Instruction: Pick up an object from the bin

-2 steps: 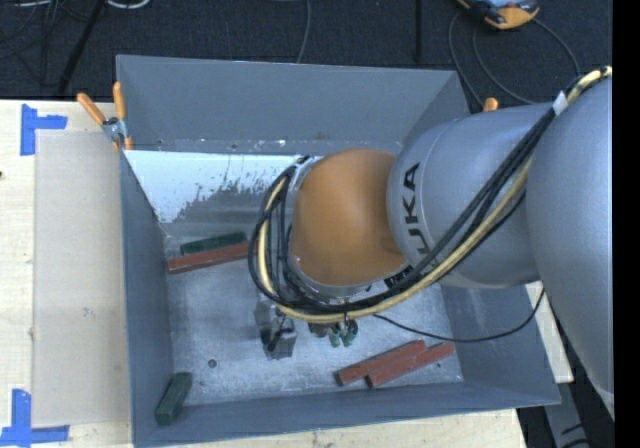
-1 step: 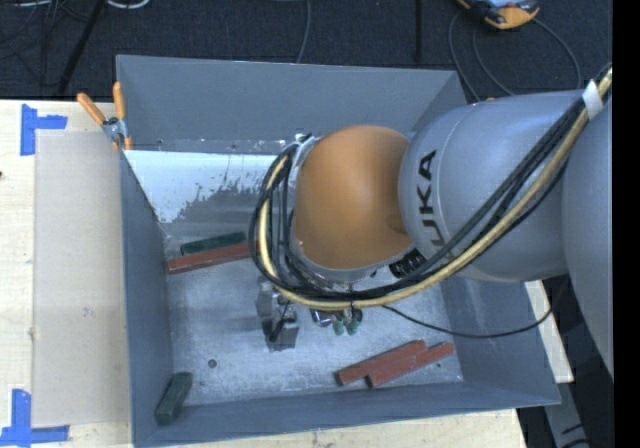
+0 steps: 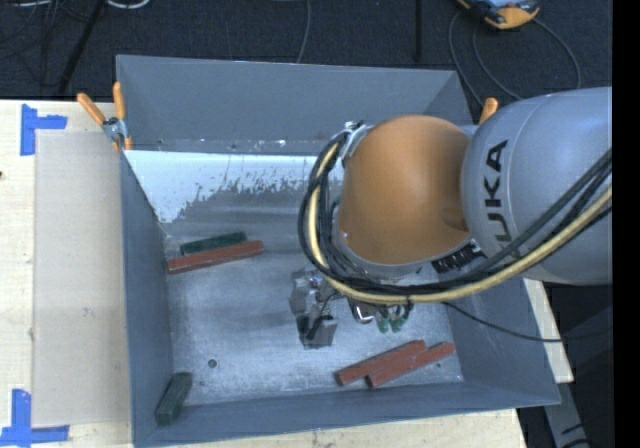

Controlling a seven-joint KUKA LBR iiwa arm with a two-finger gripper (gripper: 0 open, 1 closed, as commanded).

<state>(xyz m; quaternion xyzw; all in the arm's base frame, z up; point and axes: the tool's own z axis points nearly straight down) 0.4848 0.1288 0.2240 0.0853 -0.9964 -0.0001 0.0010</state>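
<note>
Approach step: claw (image 3: 318, 324) low over bare mid-floor of bin (image 3: 235, 336), open/closed can't tell; nearest obj = red-brown sticks (image 3: 395, 363) near front wall, so next needs sideways shift + descent.

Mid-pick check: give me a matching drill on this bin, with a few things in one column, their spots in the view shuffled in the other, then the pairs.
Things:
1. dark green flat stick
2. dark oblong block
3. short reddish-brown sticks lying together
4. hand

Places in the view:
A. bottom-left corner of the bin floor
B. over the middle of the floor
C. bottom right of the floor
D. upper left of the floor, alongside a long reddish-brown strip

Pairs: 1-D, 2-A, 3-C, 4-B.
</note>
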